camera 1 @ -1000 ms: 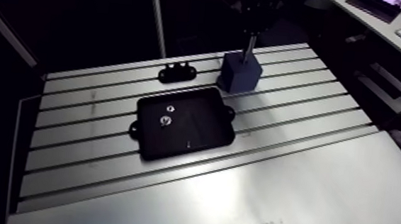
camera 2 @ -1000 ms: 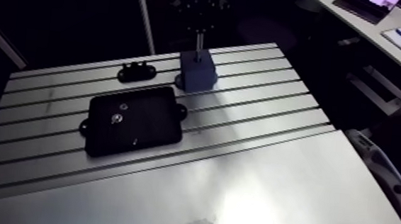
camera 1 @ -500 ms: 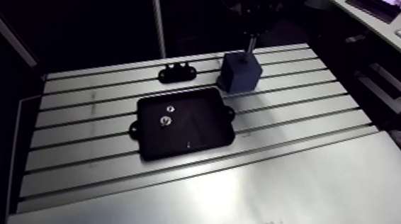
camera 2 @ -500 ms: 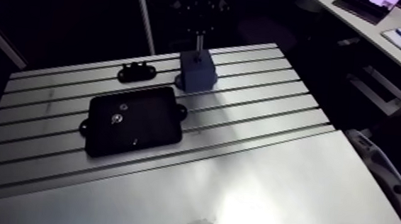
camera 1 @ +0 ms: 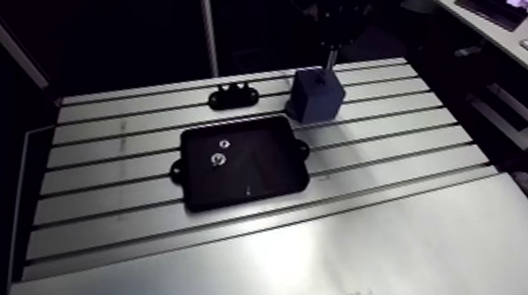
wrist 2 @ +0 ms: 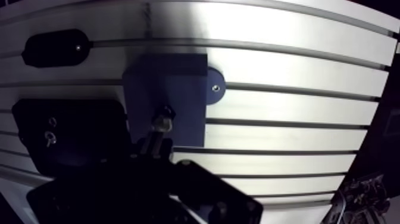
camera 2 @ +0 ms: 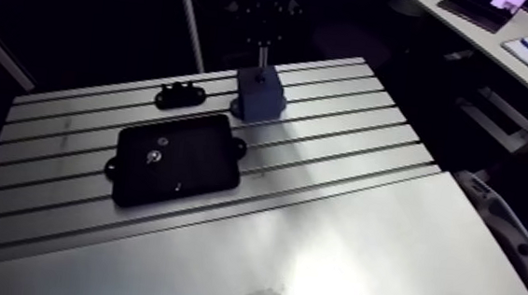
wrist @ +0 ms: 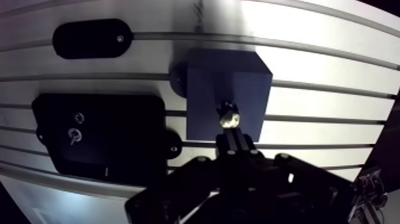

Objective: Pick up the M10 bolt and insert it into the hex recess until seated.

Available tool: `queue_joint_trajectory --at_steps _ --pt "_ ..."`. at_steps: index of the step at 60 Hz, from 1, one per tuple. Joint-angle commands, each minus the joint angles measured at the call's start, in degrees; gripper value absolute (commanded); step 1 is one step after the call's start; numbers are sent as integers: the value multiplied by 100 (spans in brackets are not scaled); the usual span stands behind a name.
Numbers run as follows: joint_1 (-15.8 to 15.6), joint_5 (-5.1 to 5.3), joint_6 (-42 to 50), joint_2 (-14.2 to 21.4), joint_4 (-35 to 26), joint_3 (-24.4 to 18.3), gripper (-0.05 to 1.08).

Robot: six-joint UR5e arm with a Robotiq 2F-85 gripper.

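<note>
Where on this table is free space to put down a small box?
Bare: the smooth plate on the near side of the tray, and the slots between them. Crowded: bracket, block and tray sit close, with the tool over the block.

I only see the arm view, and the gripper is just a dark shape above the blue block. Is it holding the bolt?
Observer: Yes. In the wrist view the gripper is shut on the bolt, whose metal end sticks out beyond it.
Operator: Where is that end?
Observer: Over the top face of the blue block, right beside a small dark opening; whether it has entered, I cannot tell.
Operator: Is the block fastened?
Observer: A screw head shows in a round tab at the block's side.
</note>
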State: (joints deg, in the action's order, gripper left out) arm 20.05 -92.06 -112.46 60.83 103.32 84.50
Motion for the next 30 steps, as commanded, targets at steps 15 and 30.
queue_joint_trajectory --at_steps 15,30 --pt "-19 0 0 -7 53 7 107" --pt "-19 7 0 -7 61 17 107"
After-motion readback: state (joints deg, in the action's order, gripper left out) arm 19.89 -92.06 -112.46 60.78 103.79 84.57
